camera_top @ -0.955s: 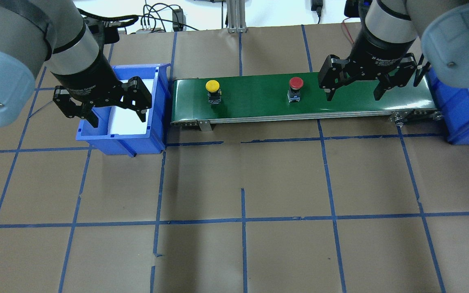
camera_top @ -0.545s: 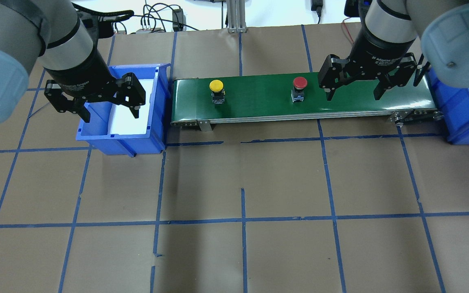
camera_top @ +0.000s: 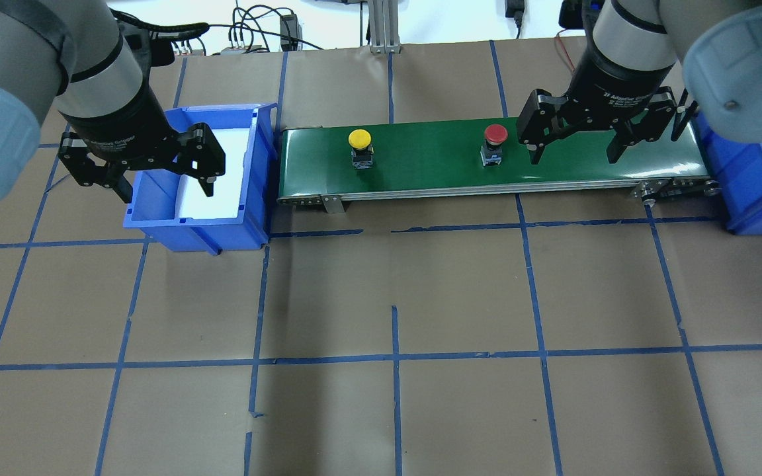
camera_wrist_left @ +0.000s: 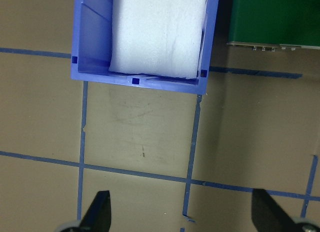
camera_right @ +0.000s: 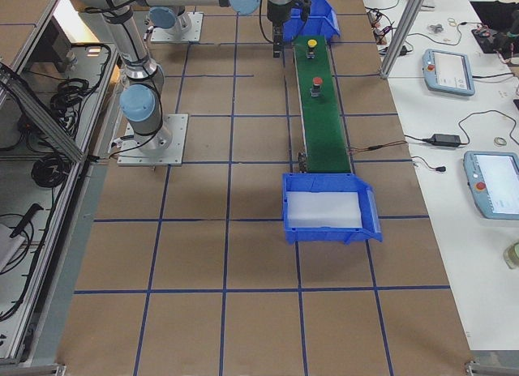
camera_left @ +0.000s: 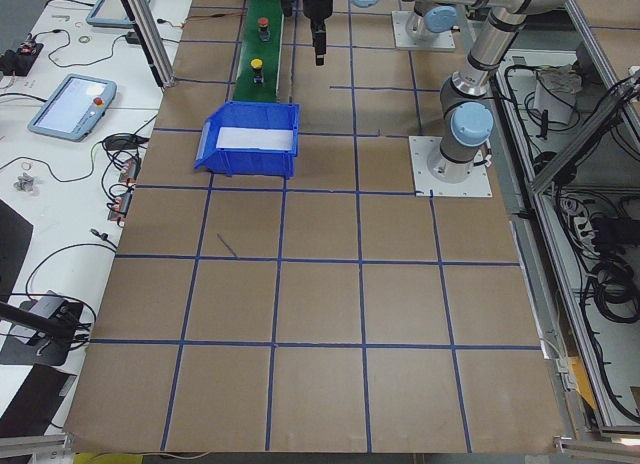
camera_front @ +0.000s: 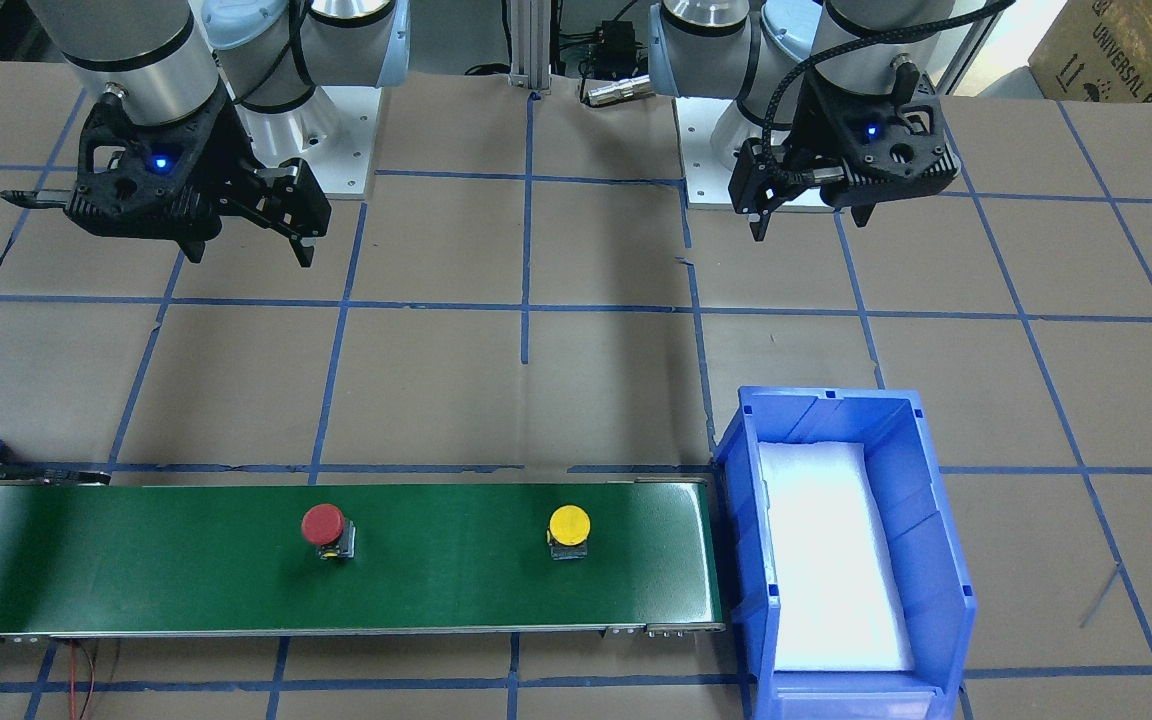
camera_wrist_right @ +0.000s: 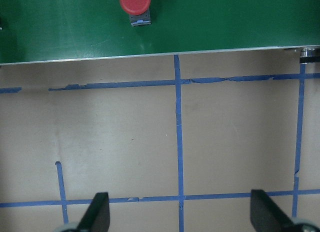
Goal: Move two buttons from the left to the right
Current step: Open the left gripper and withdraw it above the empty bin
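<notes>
1. Yellow button point(camera_top: 360, 139) is standing upright on the green conveyor belt point(camera_top: 434, 168), toward its left end, nothing gripping it.
2. Red button point(camera_top: 495, 134) is standing upright on the same belt, right of the middle, well apart from the yellow one and lying between it and the belt's right end.
3. Left gripper point(camera_top: 167, 192) is hovering with jaws spread wide, holding nothing. The wrist view is showing it above bare counter point(camera_top: 460, 297) on the robot's side of the left blue bin point(camera_top: 258, 172).
4. Right gripper point(camera_top: 575, 158) is hovering with jaws spread wide, also holding nothing. It is above the counter on the robot's side of the belt, with the red button showing at the top edge of its wrist view.
5. Left blue bin is sitting just beside the belt's left end, with a white foam pad point(camera_top: 222, 192) lying inside it.
6. Right blue bin point(camera_top: 745, 198) is sitting at the belt's right end, partly hidden behind the right arm.
7. Blue tape lines point(camera_top: 394, 357) are crossing the brown counter in a grid, and cables point(camera_top: 255, 26) are lying past its far edge.
</notes>
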